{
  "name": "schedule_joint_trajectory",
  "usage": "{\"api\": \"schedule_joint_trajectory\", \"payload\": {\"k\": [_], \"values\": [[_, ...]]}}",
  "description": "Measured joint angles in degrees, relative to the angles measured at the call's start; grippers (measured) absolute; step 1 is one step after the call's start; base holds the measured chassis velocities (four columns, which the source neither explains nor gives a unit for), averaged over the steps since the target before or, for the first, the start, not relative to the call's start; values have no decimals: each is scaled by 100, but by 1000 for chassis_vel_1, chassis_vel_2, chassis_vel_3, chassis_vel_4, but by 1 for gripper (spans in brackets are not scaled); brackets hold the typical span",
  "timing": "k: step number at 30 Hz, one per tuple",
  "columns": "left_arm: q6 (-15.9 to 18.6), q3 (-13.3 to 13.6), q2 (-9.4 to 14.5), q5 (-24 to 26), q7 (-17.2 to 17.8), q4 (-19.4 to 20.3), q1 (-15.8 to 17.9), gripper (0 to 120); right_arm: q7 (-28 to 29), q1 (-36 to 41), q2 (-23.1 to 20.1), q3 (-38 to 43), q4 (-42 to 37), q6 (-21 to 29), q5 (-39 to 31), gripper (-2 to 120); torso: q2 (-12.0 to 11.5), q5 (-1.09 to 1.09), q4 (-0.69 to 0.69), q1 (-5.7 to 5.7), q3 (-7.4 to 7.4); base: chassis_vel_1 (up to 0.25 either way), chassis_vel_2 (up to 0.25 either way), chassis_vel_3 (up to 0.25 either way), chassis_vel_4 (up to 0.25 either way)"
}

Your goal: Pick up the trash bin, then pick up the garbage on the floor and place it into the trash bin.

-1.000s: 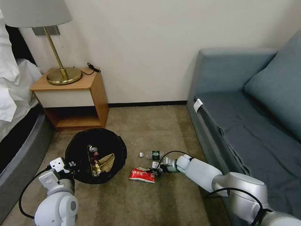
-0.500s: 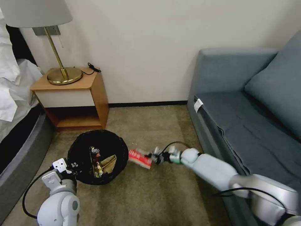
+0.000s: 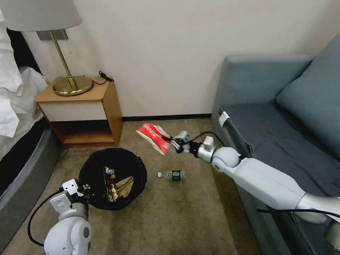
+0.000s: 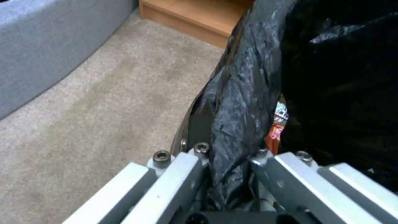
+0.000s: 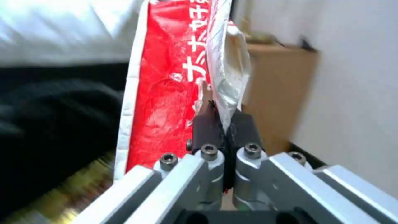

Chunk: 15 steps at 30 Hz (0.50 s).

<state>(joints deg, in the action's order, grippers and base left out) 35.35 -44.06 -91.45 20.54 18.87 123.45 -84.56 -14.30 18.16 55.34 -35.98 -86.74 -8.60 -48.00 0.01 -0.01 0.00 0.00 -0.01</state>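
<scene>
The trash bin (image 3: 92, 170), lined with a black bag (image 4: 244, 93), hangs low at the left, and my left gripper (image 3: 84, 187) is shut on its near rim (image 4: 226, 174). Inside it lie a gold wrapper (image 3: 110, 182) and a crumpled brown paper bag (image 3: 124, 186). My right gripper (image 3: 174, 144) is shut on an edge of the red-and-white snack packet (image 3: 153, 137) (image 5: 166, 93), held in the air above and to the right of the bin. A clear plastic bottle (image 3: 171, 174) with a dark green label lies on the carpet right of the bin.
A wooden nightstand (image 3: 85, 113) with a brass lamp (image 3: 69, 83) stands behind the bin. A bed (image 3: 21, 148) runs along the left and a blue-grey sofa (image 3: 276, 117) along the right. Open carpet (image 3: 177, 219) lies in front.
My right gripper has lifted the red-and-white packet off the carpet and carried it up and left, above the bin's level. The bottle stays on the floor. The bin shifted slightly.
</scene>
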Motion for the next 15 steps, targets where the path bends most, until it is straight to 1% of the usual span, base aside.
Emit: {"api": "schedule_joint_trajectory", "payload": {"k": [2,3,5,7,8,11,13,15], "values": [[15,9,-13,-5,5,22,3,2,427,62,221,-326,-505,152,-113,0,0,-1,0,0,0,0,0,0,0],[15,9,-13,-5,5,22,3,2,427,62,221,-326,-505,152,-113,0,0,-1,0,0,0,0,0,0,0],[25,23,-27,-7,6,27,15,2,676,78,421,-613,-650,203,-125,0,0,1,1,0,0,0,0,0,0],[33,34,-46,-12,8,29,36,2,916,62,640,-983,-614,239,-69,0,0,0,1,0,0,0,0,0,0],[33,34,-46,-12,8,29,36,2,916,62,640,-983,-614,239,-69,0,0,0,1,0,0,0,0,0,0],[38,76,-66,-15,8,32,56,2,1192,13,920,-1391,-382,246,63,0,0,0,0,0,1,0,0,0,0],[38,81,-66,-17,8,32,59,2,1290,3,976,-1491,-330,255,97,0,0,0,1,0,0,0,0,0,0],[38,82,-66,-29,10,32,62,2,1510,-13,1041,-1640,-264,297,197,0,0,0,1,0,1,0,0,0,0]]}}
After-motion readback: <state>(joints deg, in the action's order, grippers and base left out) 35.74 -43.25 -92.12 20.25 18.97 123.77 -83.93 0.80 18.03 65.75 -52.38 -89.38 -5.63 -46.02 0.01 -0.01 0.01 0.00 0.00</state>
